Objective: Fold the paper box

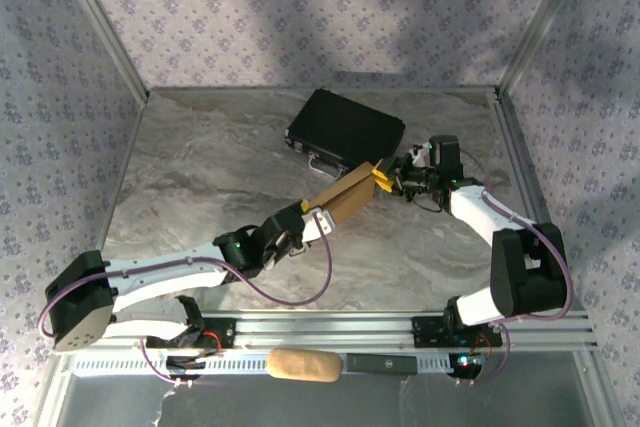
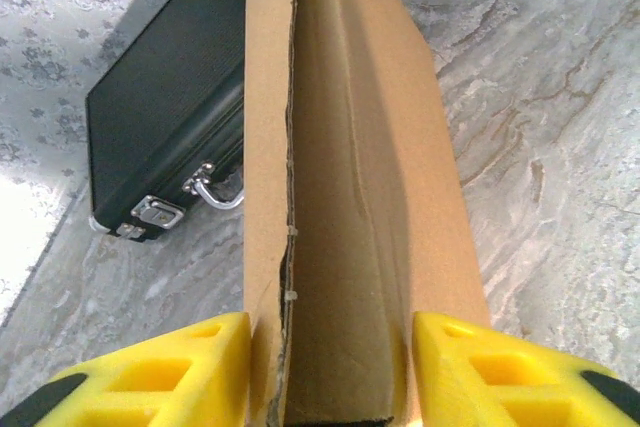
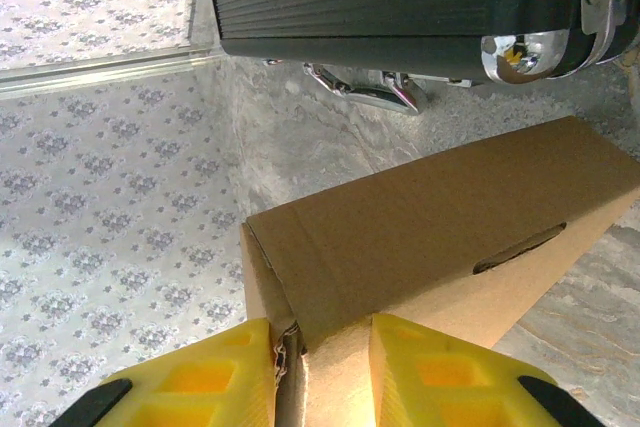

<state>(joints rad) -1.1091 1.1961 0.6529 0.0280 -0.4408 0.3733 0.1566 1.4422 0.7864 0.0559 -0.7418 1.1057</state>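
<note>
Now the paper box (image 1: 345,197) hangs above the desk (image 1: 200,167), stretched between the two pairs of jaws. The left jaws are opening around one end of it. In the left wrist view each yellow finger (image 2: 220,347) is at one side wall, and the box runs straight away from them, with an open seam along its length. The right jaws grasp the other end, and their fingers (image 3: 240,347) pinch one corner of the cardboard. Just beyond the box from both jaws, a black case (image 1: 345,127) with metal latches lies on the desk.
</note>
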